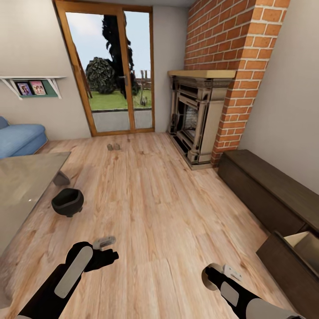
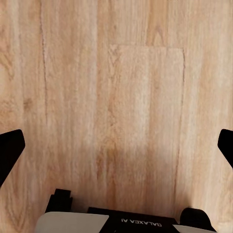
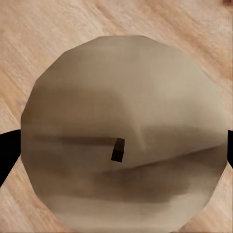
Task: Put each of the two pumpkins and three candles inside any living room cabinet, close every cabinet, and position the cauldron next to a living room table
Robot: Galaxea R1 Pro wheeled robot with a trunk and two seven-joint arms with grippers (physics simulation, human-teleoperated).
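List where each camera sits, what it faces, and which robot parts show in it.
Head view: high on the robot, looking down the living room at the fireplace, cauldron and cabinet; both arms show.
Left wrist view: above the plank floor; left claw open.
Right wrist view: right claw around a candle.
Shared: the floor; the candle.
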